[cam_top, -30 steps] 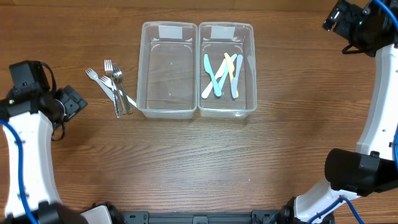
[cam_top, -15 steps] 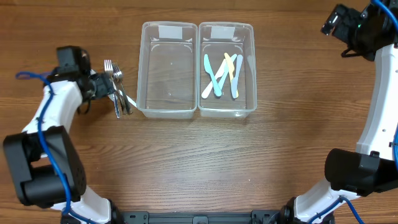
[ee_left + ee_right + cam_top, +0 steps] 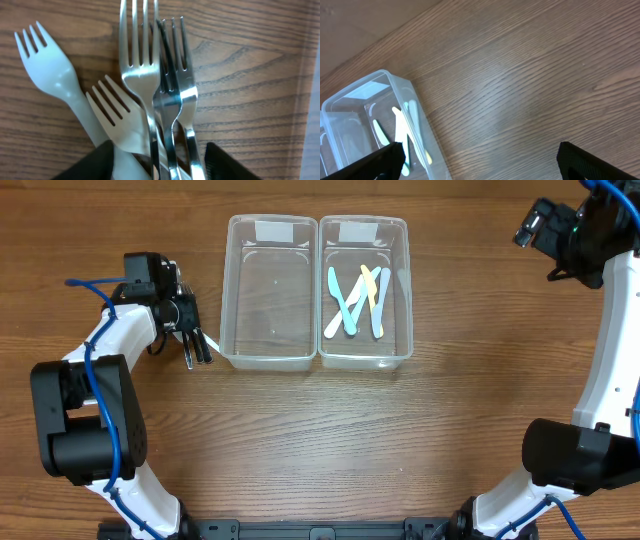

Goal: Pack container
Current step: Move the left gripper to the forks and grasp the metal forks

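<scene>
Forks (image 3: 160, 95) lie bunched on the desk (image 3: 320, 440), just beside the left container (image 3: 228, 290), with open desk on their other side. Our left end effector (image 3: 160, 162) stands open astride their handles, which run out of the wrist view; whether it touches them we cannot tell. Our right end effector (image 3: 480, 150) gapes wide, holding nothing, well away past the right container (image 3: 408, 290).

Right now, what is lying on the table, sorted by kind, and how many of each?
Clear containers: 2
Plastic knives, overlapping in the right container: 5
White plastic forks: 2
Metal forks: 2 for sure, perhaps a third stacked under them
Total: 11, or 12 with the doubtful fork
</scene>
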Controlling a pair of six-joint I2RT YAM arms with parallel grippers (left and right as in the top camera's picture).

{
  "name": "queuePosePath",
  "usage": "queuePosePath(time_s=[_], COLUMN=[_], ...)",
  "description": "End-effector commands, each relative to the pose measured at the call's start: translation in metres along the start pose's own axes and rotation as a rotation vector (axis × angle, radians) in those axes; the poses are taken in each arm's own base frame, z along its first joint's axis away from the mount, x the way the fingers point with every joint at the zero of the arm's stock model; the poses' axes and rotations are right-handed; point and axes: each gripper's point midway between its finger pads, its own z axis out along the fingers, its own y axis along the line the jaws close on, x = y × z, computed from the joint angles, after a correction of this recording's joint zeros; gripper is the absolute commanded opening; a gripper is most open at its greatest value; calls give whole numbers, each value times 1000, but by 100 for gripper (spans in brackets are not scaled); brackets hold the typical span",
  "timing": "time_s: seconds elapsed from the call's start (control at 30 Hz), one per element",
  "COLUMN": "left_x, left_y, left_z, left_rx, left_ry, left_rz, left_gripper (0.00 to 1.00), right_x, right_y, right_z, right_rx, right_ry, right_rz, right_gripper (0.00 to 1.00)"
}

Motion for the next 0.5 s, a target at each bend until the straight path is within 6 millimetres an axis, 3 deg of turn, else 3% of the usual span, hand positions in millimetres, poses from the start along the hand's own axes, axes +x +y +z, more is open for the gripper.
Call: queuePosePath(time_s=[0.0, 0.07, 0.23, 0.47], left_x=[-10, -10, -10, -5], left_y=[-4, -5, -5, -4], left_z=[-1, -1, -1, 6], left_rx=[23, 23, 24, 23], left_ry=[-25, -25, -24, -8], left_rz=[47, 46, 46, 45], left_gripper=[46, 38, 32, 32], right_x=[1, 2, 3, 5], right_y=[-3, -3, -3, -4], right_z=[0, 0, 0, 0], right_rx=[11, 12, 13, 16], right_ry=[4, 8, 11, 19], right_rz=[9, 10, 10, 10], right_gripper=[100, 100, 100, 100])
